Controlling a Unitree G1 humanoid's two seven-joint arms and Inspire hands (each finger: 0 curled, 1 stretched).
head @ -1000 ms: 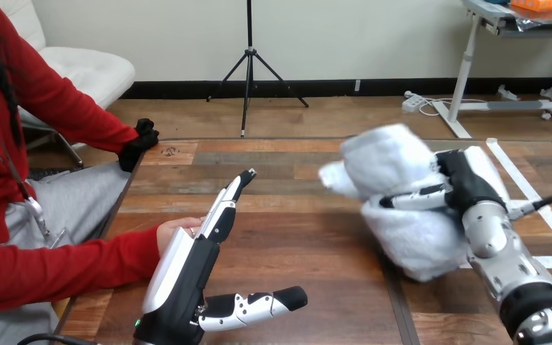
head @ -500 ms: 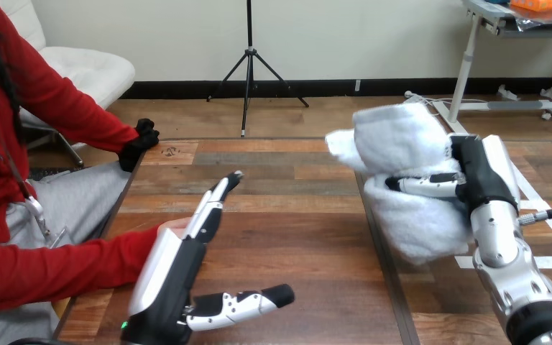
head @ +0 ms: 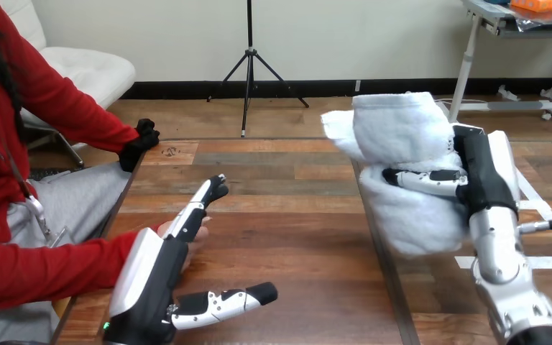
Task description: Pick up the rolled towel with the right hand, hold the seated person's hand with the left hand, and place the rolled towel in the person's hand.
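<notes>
At the left, the person's hand (head: 199, 237) lies on the table (head: 295, 215), mostly hidden behind my left hand (head: 147, 273). Its fingers are straight and its thumb is spread wide, so it holds nothing, and I can't tell if they touch. To the right, my right hand (head: 478, 169) is wrapped round the towel (head: 402, 126), held above the table with its long axis roughly upright. The person's hand lies well apart, leftward.

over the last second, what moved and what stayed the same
The right hand lifted the rolled towel higher above the table. The left hand drew back toward the view's lower left. The towel stayed gripped; the person's hand stayed by the left hand.
</notes>
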